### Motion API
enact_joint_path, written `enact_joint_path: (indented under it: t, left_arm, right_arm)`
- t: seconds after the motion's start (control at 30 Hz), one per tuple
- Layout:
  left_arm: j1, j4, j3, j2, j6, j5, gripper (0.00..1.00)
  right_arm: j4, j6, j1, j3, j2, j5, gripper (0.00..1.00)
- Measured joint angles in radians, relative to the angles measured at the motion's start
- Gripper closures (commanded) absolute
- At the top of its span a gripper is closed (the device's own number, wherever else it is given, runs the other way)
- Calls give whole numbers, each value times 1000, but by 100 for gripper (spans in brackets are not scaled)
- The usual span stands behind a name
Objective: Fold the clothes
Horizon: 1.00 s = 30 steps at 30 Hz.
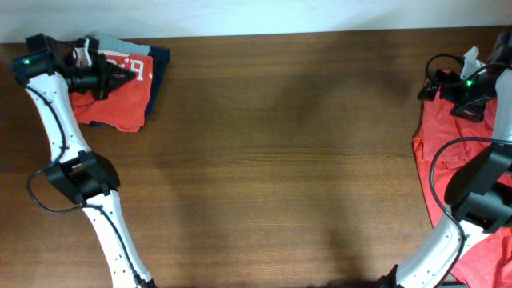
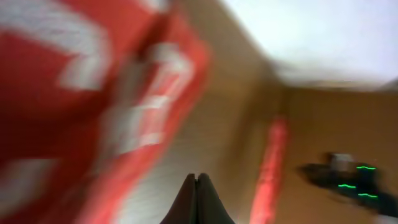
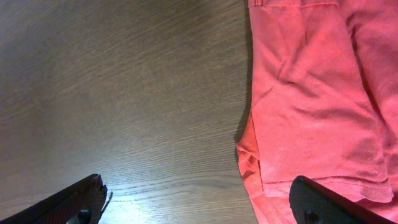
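looks like a robotics lab bench: bare wood-grain table, plain white wall at 12 o'clock, white left arm at 8 o'clock, right arm at 4 o'clock.

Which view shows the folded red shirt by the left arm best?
Overhead: the folded red shirt shows nearly whole, white lettering visible. The left wrist view gives only a blurred close-up; the right wrist view misses it.

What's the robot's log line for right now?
left gripper: shut, over folded orange-red T-shirt | right gripper: open, empty, over edge of unfolded orange-red T-shirt | grasp: not yet
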Motion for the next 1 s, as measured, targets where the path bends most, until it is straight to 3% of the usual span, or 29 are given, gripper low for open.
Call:
enact_joint_path:
  t: [0.13, 0.3, 0.5, 0.7, 0.93, 1.0]
  left_arm:
    - [0, 42, -10, 0, 74, -133, 100]
    - [-3, 120, -48, -1, 148, -194, 100]
    - [-17, 134, -66, -4, 176, -200, 100]
    - [-26, 135, -45, -27, 179, -97, 100]
    - [-60, 120, -39, -265, 162, -113, 99]
    - [-82, 109, -29, -367, 137, -175, 92]
  right_arm:
    - [0, 1, 0, 0, 0, 0, 1]
    - [0, 0, 0, 0, 0, 0, 1]
    - [0, 1, 0, 0, 0, 0, 1]
    - [0, 0, 0, 0, 0, 0, 1]
    - [0, 0, 0, 0, 0, 0, 1]
    - [0, 1, 0, 0, 0, 0, 1]
